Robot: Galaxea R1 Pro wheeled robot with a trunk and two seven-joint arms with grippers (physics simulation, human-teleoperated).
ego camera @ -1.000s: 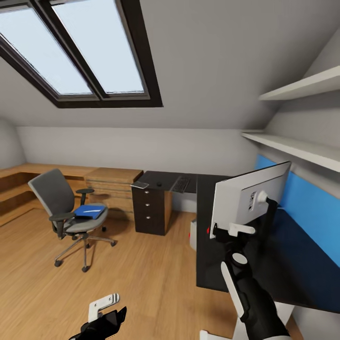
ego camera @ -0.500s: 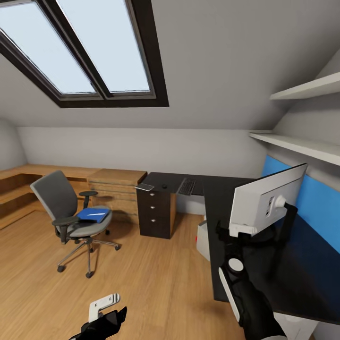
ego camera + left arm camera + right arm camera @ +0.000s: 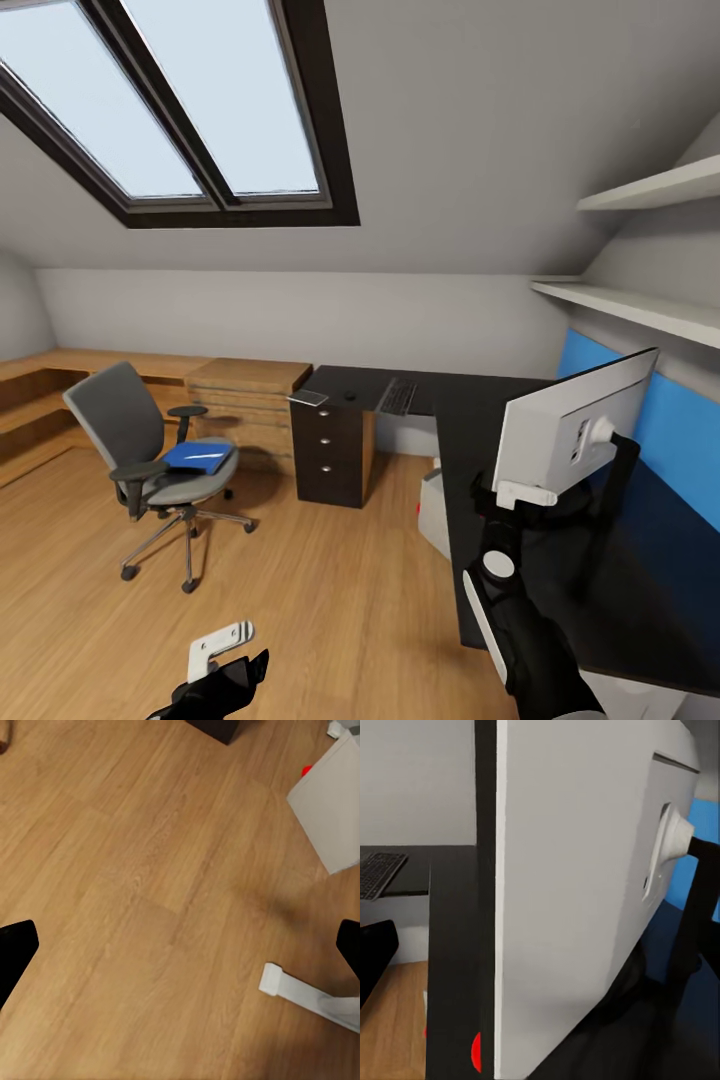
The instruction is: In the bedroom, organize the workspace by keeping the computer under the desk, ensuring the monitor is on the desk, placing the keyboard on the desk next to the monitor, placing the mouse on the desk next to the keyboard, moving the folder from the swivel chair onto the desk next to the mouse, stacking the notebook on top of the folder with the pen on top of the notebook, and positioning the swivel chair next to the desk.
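The right gripper (image 3: 522, 492) sat at the lower edge of the monitor (image 3: 575, 420), right up against the panel's near bottom corner, but it was not clamped on that edge: the fingertips themselves stood wide open, with the panel in view between them. The monitor stood over the near wing of the desk (image 3: 470, 470), its pale back turned to us, its long axis running away from the gripper toward the blue wall; in the right wrist view the panel (image 3: 577, 892) loomed edge-on, just ahead of the fingers. So the right arm was the near one. The left gripper (image 3: 220, 645) hung low over the floor, jaws spread wide and empty, well away from everything. The keyboard (image 3: 398, 396) and mouse (image 3: 349, 396) lay on the far wing, the folder (image 3: 196, 456) on the chair (image 3: 150, 440).
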